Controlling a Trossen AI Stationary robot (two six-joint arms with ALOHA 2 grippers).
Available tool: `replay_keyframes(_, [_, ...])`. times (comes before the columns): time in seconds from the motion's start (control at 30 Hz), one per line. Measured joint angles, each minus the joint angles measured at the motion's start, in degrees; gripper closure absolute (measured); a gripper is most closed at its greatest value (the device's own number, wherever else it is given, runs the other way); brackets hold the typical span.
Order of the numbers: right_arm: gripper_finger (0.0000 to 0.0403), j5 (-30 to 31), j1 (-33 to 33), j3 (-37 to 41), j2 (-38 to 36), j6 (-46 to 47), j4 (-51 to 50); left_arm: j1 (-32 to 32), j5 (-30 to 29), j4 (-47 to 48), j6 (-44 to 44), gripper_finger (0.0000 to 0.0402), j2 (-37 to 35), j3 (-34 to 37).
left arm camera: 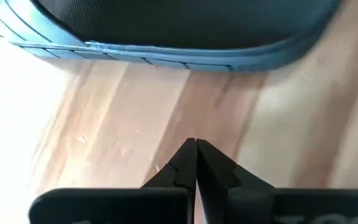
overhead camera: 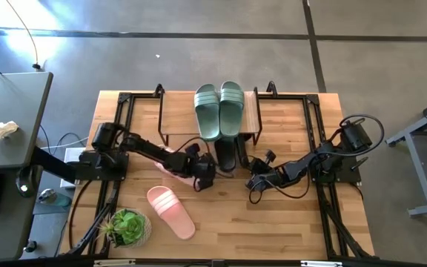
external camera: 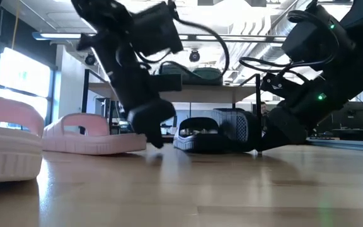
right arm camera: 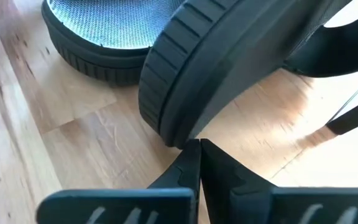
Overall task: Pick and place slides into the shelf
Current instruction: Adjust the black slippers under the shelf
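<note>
The shelf (overhead camera: 176, 115) stands at the table's far middle with the green slides (overhead camera: 219, 110) lying on its top. The black slides (overhead camera: 228, 152) are in front of it: one lies flat (right arm camera: 104, 31), the other stands tilted (right arm camera: 229, 68). One pink slide (overhead camera: 170, 211) lies near the front left, and another (overhead camera: 170, 162) lies under my left arm. My left gripper (left arm camera: 196, 146) is shut, pointing down at bare table just short of a black slide (left arm camera: 166, 31). My right gripper (right arm camera: 194, 146) is shut at the tilted black slide. My right gripper's shut fingertips meet the lower edge of the tilted black slide's ribbed sole rim (right arm camera: 174, 134). They come slanting down from the table's right side. The slide stands on edge and tilted, next to the flat one.
A potted plant (overhead camera: 128, 226) sits at the front left corner. Black metal frames (overhead camera: 117, 119) and cables run along the table's left and right sides. Bare wood lies open at the front middle (overhead camera: 265, 230). A grey desk (overhead camera: 10, 126) stands left of the table.
</note>
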State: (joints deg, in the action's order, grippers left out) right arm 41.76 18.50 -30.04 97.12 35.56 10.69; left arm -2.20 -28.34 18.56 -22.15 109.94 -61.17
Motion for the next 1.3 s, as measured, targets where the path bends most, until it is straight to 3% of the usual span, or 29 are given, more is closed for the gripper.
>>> replay_keyframes(0.37, [0.0403,-0.49,-0.44,-4.07,-0.13,-7.23,0.37,-5.56,-0.71,1.79,-2.44,0.0401,-2.1,-0.04])
replay_keyframes(0.6, [0.0403,-1.01,-0.7,-6.79,-0.64,-5.41,-9.0,-7.4,-1.27,3.48,-4.03,0.0401,-2.5,-0.04])
replay_keyframes(0.9, [0.0403,0.43,6.74,-12.21,-4.9,-0.84,-22.18,-10.03,-1.95,6.04,-5.4,0.0401,-2.5,-0.02])
replay_keyframes(1.13, [0.0402,-5.75,10.78,-15.43,-5.05,-13.1,-14.11,-13.97,-1.73,5.24,-5.4,0.0401,-2.5,-0.02])
replay_keyframes(1.3, [0.0397,-9.71,7.06,-15.15,-3.9,-22.87,-6.12,-15.62,-1.79,4.38,-5.42,0.0401,-2.5,-0.02])
